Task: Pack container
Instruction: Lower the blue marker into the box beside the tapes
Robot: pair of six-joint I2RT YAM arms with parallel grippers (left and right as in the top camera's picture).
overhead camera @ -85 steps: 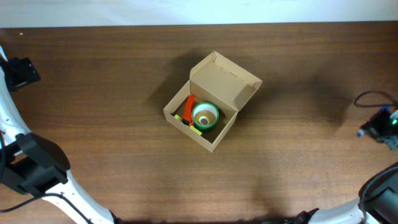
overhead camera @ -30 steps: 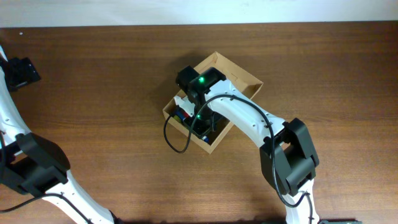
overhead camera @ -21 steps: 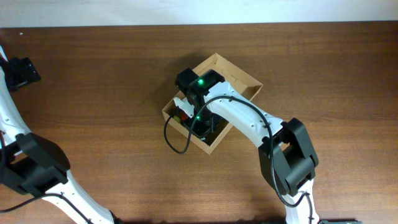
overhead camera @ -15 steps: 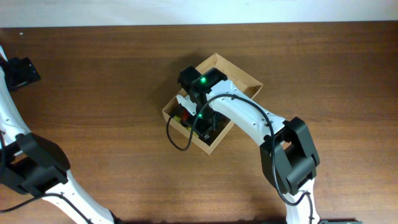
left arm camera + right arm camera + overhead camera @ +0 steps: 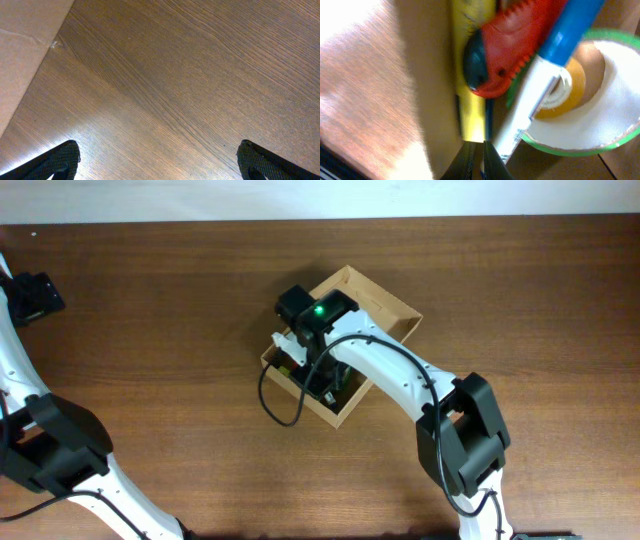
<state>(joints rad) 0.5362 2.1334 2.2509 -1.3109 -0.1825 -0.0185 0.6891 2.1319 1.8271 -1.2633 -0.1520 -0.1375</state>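
The container [image 5: 388, 308], a tan cardboard box with its flap lid open, sits mid-table. My right arm reaches over it, and the right gripper [image 5: 298, 365] is down at the box's left end. In the right wrist view the gripper [image 5: 478, 159] is shut, its tips at the end of a yellow marker [image 5: 472, 115]. Beside that lie a red cutter [image 5: 515, 45], a blue-and-white marker [image 5: 545, 90] and a green tape roll [image 5: 600, 125] with a smaller tan roll [image 5: 570, 92] inside it. My left gripper [image 5: 160, 165] is open and empty over bare wood.
The left arm [image 5: 35, 295] stays at the table's far left edge. A pale tan surface [image 5: 25, 55] shows past the table edge in the left wrist view. Brown wooden tabletop [image 5: 520, 300] surrounds the box.
The right arm came from the table's right edge to over the box. In the last second its wrist shifted slightly left. The left arm has not moved.
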